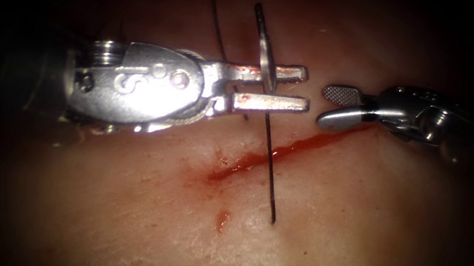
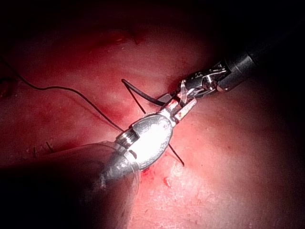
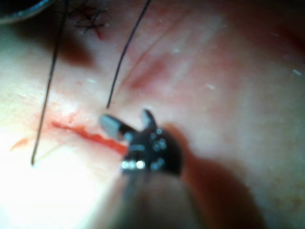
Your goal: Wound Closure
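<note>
Endoscope view: left end effector (image 1: pixel 288 88) pinches the needle (image 1: pixel 266 94) mid-curve above the cut (image 1: pixel 283 151); right end effector (image 1: pixel 337 106) is spread, empty. I judge a firm, steady grip matters.

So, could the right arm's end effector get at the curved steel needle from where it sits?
Probably yes: the right end effector is open, holds nothing, and bare space separates it from the curved steel needle in the left end effector.
</note>
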Controlling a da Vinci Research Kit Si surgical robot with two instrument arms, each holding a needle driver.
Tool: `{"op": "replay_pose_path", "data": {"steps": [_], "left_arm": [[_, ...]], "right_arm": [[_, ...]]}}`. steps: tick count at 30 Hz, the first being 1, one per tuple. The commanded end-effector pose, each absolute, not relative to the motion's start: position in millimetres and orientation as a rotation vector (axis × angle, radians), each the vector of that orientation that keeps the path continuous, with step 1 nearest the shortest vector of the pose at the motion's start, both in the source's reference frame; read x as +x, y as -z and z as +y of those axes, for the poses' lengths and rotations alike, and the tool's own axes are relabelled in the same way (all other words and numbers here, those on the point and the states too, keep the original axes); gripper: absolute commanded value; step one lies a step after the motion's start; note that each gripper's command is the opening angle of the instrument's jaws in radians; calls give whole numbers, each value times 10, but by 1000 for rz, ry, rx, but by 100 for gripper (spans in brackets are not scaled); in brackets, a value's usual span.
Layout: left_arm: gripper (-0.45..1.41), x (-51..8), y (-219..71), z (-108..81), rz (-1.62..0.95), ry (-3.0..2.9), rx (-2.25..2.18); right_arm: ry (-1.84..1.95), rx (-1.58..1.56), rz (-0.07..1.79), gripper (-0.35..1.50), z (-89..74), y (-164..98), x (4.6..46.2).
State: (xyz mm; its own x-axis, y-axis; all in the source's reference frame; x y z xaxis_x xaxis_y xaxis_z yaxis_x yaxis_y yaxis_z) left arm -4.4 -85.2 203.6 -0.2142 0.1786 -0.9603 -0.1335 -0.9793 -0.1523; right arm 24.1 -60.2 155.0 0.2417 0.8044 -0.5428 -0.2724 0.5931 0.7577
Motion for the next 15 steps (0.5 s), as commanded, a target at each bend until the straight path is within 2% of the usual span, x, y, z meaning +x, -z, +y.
{"op": "replay_pose_path", "data": {"steps": [1,10,12,15], "left_arm": [[-45,-46,-2042,-851,-47,-2305,-1819],[-45,-23,-2039,-793,27,-2359,-1776],[-45,-17,-2038,-769,52,-2375,-1778],[-45,-15,-2036,-759,69,-2378,-1775]], "right_arm": [[-785,583,1093,119,-609,-1553,249],[-688,544,1106,119,-618,-1538,254],[-661,529,1112,113,-619,-1530,255],[-664,527,1112,113,-615,-1524,254]]}}
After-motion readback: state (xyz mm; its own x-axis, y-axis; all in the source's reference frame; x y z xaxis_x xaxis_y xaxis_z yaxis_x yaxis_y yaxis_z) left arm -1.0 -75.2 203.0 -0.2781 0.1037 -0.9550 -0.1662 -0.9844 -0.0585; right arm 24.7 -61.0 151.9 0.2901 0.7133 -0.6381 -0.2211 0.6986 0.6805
